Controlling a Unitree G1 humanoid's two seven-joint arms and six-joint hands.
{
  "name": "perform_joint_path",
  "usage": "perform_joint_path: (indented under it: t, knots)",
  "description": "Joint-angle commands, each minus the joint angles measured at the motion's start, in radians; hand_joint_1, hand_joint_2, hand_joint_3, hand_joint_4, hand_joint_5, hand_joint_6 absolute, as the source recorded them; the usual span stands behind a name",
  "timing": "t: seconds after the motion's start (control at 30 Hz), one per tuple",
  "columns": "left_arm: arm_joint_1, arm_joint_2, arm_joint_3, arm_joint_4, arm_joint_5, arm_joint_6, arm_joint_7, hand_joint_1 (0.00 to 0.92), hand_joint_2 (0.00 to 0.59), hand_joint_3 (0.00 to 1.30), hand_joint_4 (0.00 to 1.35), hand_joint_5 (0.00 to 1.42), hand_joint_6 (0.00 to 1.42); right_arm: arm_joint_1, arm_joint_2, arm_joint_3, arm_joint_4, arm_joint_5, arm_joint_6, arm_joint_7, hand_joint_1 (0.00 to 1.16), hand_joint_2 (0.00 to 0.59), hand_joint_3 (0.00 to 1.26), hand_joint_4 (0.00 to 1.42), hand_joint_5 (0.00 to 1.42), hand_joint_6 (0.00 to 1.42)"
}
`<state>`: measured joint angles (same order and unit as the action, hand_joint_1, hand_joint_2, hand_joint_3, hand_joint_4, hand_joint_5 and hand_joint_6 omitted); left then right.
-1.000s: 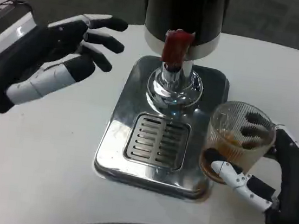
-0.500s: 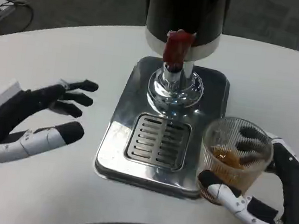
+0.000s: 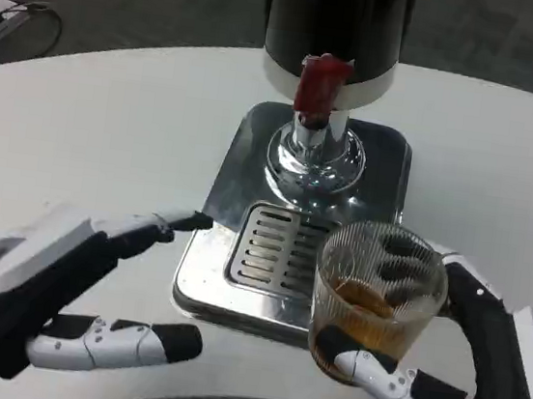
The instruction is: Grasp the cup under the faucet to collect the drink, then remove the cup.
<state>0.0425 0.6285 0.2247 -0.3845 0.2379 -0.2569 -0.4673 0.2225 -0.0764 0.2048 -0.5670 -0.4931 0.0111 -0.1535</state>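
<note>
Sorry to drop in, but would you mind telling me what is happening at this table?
The right hand holds a ribbed glass cup partly filled with amber drink, at the front right corner of the steel drip tray, clear of the faucet. The left hand hangs open over the table left of the tray, holding nothing. The dispenser stands at the back.

on the table, dispenser at the back centre, faucet at its front, above the drip tray. cup off the tray's front right corner, held in the right hand, drink inside. left hand at the front left, fingertips beside the tray's left edge.
</note>
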Motion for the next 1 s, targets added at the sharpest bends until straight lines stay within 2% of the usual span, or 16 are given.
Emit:
perform_joint_path:
  t: [0.03,0.23,0.4,0.6,1.0]
  knots:
    - [0.045,-0.012,-0.015,-0.055,0.044,-0.003,0.028,0.000,0.023,0.16,0.09,0.13,0.17,0.011,-0.022,-0.014,-0.056,0.021,-0.068,0.019,0.83,0.215,0.75,0.84,0.95,0.40]
    - [0.090,-0.031,-0.008,-0.122,0.096,0.002,0.056,0.000,0.028,0.13,0.02,0.07,0.15,0.041,-0.064,-0.053,-0.089,0.068,-0.100,0.066,0.83,0.213,0.75,0.85,0.95,0.40]
    - [0.139,-0.051,-0.001,-0.195,0.120,0.007,0.069,0.000,0.032,0.09,0.00,0.02,0.14,0.087,-0.087,-0.063,-0.132,0.097,-0.126,0.107,0.83,0.213,0.76,0.85,0.95,0.40]
    - [0.182,-0.083,0.004,-0.263,0.130,0.012,0.076,0.000,0.039,0.06,0.00,0.00,0.13,0.110,-0.098,-0.076,-0.151,0.116,-0.145,0.136,0.83,0.213,0.76,0.85,0.95,0.40]
    - [0.237,-0.107,-0.003,-0.323,0.146,0.020,0.071,0.000,0.039,0.04,0.00,0.00,0.08,0.148,-0.121,-0.112,-0.170,0.151,-0.189,0.174,0.83,0.213,0.76,0.85,0.97,0.42]
